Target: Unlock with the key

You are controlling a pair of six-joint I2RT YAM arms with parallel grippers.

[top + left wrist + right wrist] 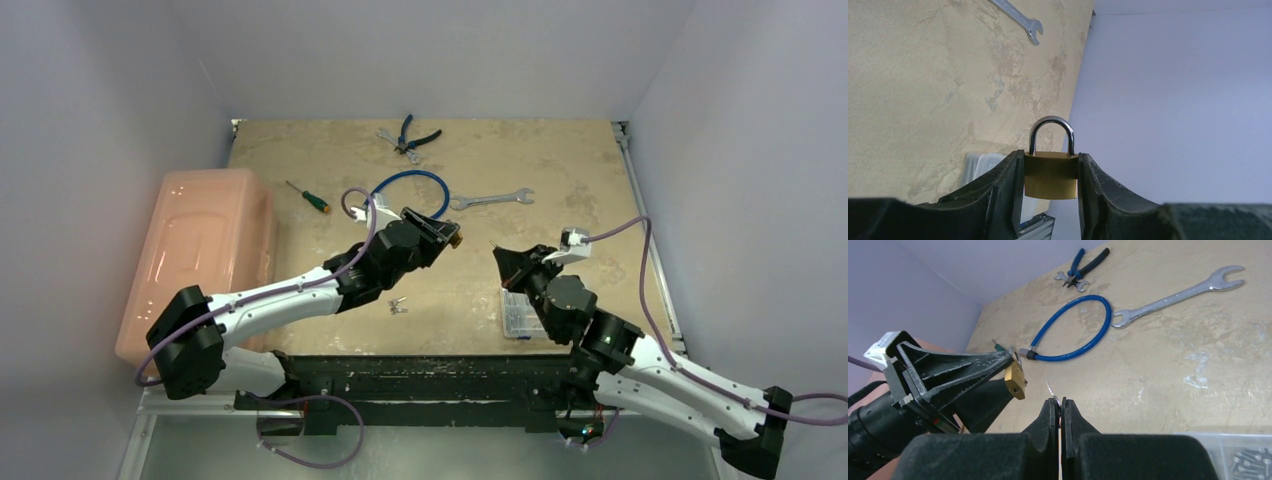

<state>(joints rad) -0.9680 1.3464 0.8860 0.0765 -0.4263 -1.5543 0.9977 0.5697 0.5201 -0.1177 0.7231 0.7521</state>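
Observation:
My left gripper (1050,166) is shut on the small brass padlock (1050,176), gripping its body by the sides, steel shackle pointing away from the wrist. In the top view the left gripper (443,236) holds the padlock (456,239) above mid-table. My right gripper (1060,403) is shut on the key (1050,388), a thin silver blade sticking out of the fingertips. In the right wrist view the padlock (1015,379) hangs just left of the key's tip, keyhole end facing down, a small gap between them. The right gripper (498,254) faces the left one.
On the table lie a long silver wrench (490,199), a blue cable loop (410,190), pliers (415,135) and a green-handled screwdriver (306,196). A clear screw box (520,315) sits under the right arm. A small silver item (398,306) lies near the front. A pink bin (200,250) stands left.

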